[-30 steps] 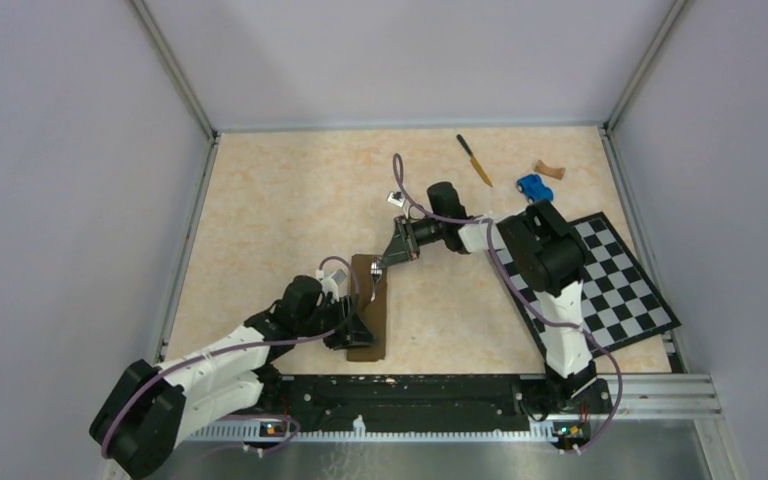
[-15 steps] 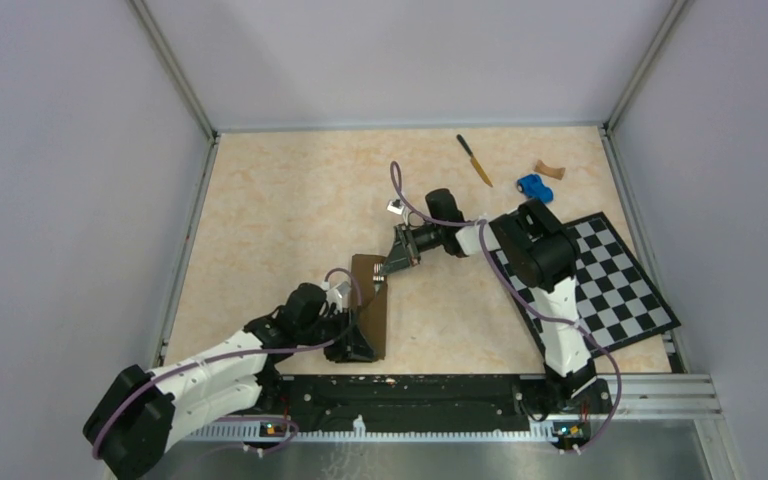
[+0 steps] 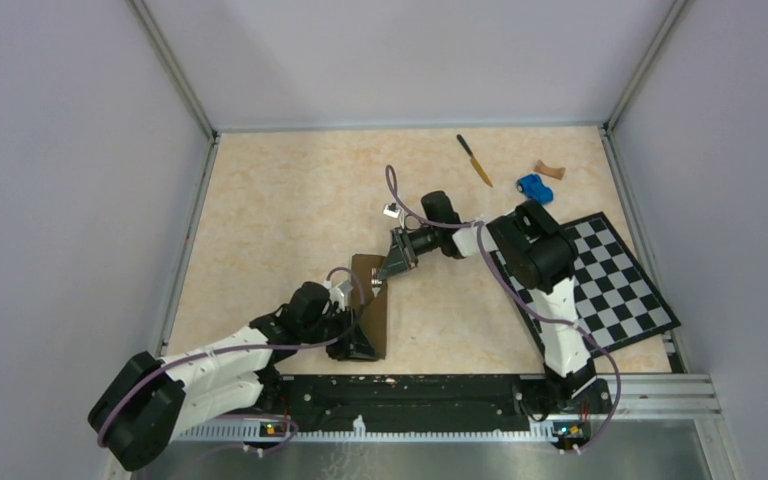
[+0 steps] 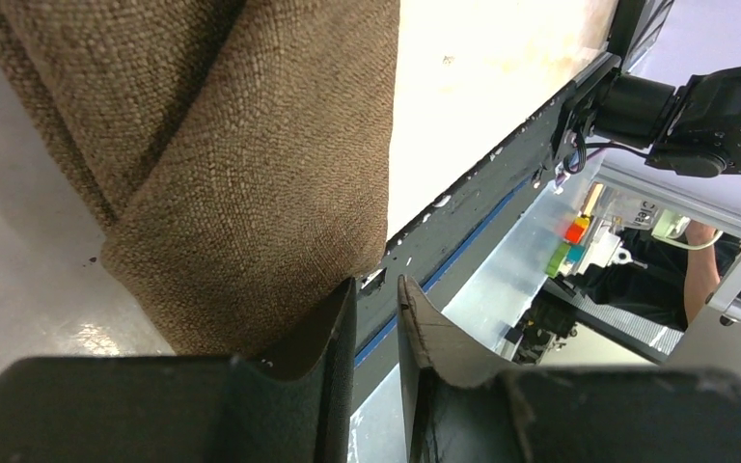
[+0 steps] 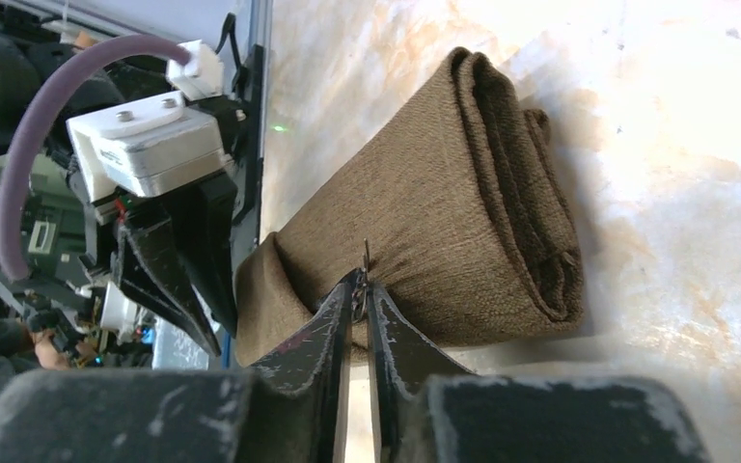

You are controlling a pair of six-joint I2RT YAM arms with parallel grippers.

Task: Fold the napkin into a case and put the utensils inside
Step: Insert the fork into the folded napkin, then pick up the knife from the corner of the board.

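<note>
The napkin lies as a long narrow dark brown case point(image 3: 373, 305) near the table's front edge and fills the left wrist view point(image 4: 251, 164). My right gripper point(image 3: 390, 268) sits at its far right edge, shut on the thin silver fork point(image 5: 364, 262), whose handle end is in the cloth's fold point(image 5: 444, 212). My left gripper point(image 4: 376, 285) is at the case's near end with its jaws a narrow gap apart and nothing between them. Its left finger point(image 4: 323, 328) rests against the cloth, which curls up there. The knife point(image 3: 475, 160), with a yellow-orange blade, lies far back right.
A blue toy car point(image 3: 533, 187) and a small brown piece point(image 3: 550, 170) lie at the back right. The checkered board point(image 3: 615, 285) lies right of the right arm. The black front rail point(image 3: 410, 395) runs just in front of the case's near end.
My right gripper has moved a little nearer with the fork, its handle end in the cloth's fold. My left gripper has shifted at the near end, and the cloth there has tilted up.
</note>
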